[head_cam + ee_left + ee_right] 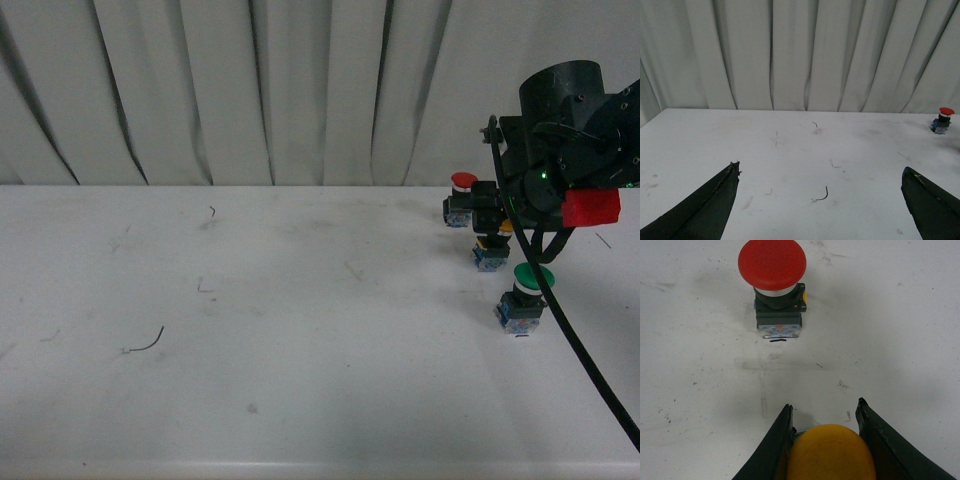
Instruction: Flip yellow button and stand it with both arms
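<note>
The yellow button (831, 452) has its yellow-orange cap clamped between the two black fingers of my right gripper (824, 404), which is shut on it. In the front view my right arm (560, 140) reaches down at the far right, and the button's blue base (490, 258) rests on or just above the white table (300, 330). Its cap is mostly hidden there. My left gripper (820, 167) is open wide and empty over the table. The left arm does not show in the front view.
A red-capped switch (772, 262) stands upright just beyond the yellow button; it also shows in the front view (462, 198) and the left wrist view (943, 120). A green-capped switch (525, 295) stands just in front. A thin wire scrap (145, 345) lies at left. Curtains (300, 90) hang behind.
</note>
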